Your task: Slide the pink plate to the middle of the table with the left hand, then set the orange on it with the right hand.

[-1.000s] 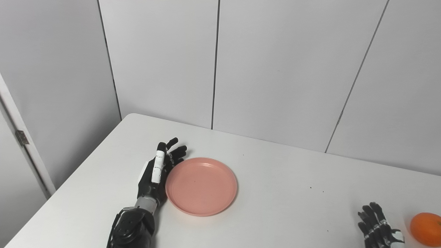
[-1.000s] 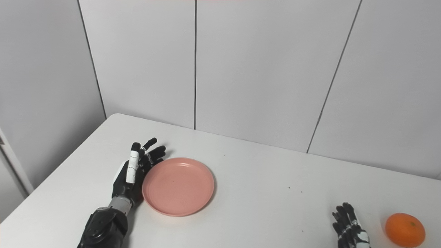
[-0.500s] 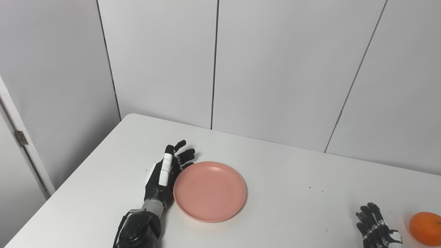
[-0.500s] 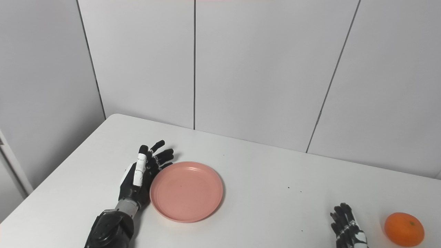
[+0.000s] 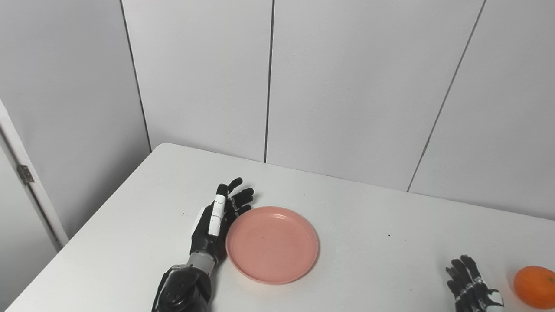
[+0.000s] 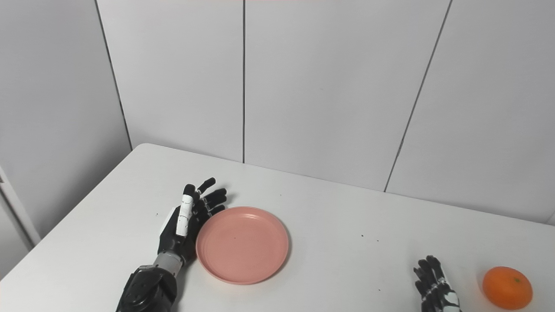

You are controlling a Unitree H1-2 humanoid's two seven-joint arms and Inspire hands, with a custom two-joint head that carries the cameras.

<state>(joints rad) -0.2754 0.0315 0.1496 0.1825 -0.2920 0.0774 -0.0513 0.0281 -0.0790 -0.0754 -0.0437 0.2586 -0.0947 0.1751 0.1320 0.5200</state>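
We see the pink plate [image 5: 272, 245] lying flat on the white table [image 5: 368, 221], left of the table's middle and nearer the front edge than the back edge by the wall. Our left hand [image 5: 214, 225] stands on its edge right against the plate's left rim, palm turned toward the plate. Its fingers [image 6: 212, 197] are stretched out and a little spread, pointing toward the back edge, and they reach past the plate's far-left rim. The hand grips nothing; it only presses sideways on the rim, so we count it as open.

The orange [image 6: 507, 287] sits near the front right corner of the table, well apart from the plate. Our right hand [image 6: 435, 288] rests at the front edge just left of the orange, with a clear gap of bare table between the two. Only its dark fingers and part of the back show above the picture's bottom edge; the fingers point away from us, slightly fanned, and hold nothing. It does not touch the orange. A few small dark specks dot the table between plate and right hand.
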